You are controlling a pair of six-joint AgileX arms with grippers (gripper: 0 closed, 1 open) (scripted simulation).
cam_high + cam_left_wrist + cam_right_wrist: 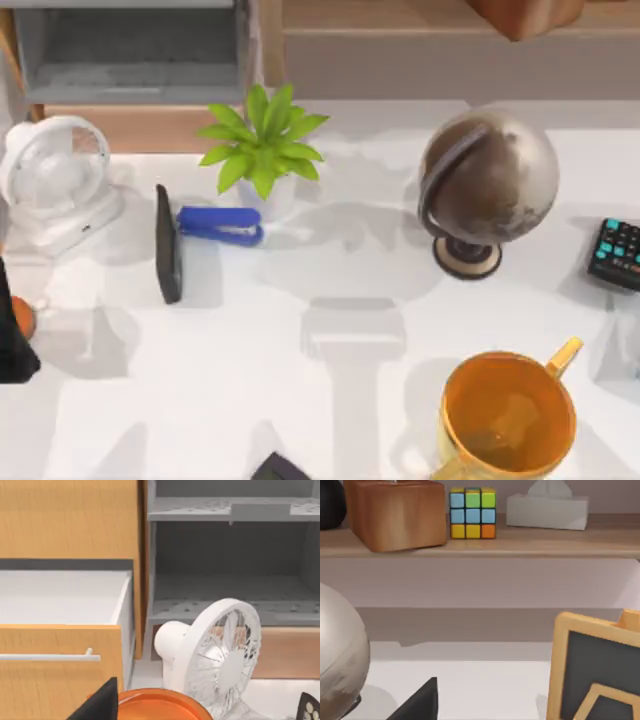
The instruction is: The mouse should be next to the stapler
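A dark part of the left gripper [98,705] is seen in the left wrist view, just over an orange round dish [160,707] and facing the white fan [220,660]. Whether it is released or clenched cannot be told. In the top view the left arm [14,335] is seen at the table's left edge, well to the left of the potted plant [262,150] and nearer the camera than it. A dark part of the right gripper [418,702] is seen in the right wrist view, and its state cannot be told either. Beyond it a wooden box [395,512], a coloured puzzle cube [472,512] and a tissue box [547,510] are lined up on a shelf.

The blue stapler [220,224] is laid flat just in front of the plant, at the foot of its pot and slightly to the left. A narrow dark slab [168,243] is set on edge just left of the stapler, almost touching its end. The fan is placed well to the left of the plant. The globe [488,185] is set well to the right of the plant. A dark keypad with teal keys [615,253] lies farther right, at the table's edge. An orange mug [508,415] is placed far to the plant's front right. A dark object [280,468] is cut off at the front edge, straight in front of the plant and well apart from the stapler. What it is cannot be told.
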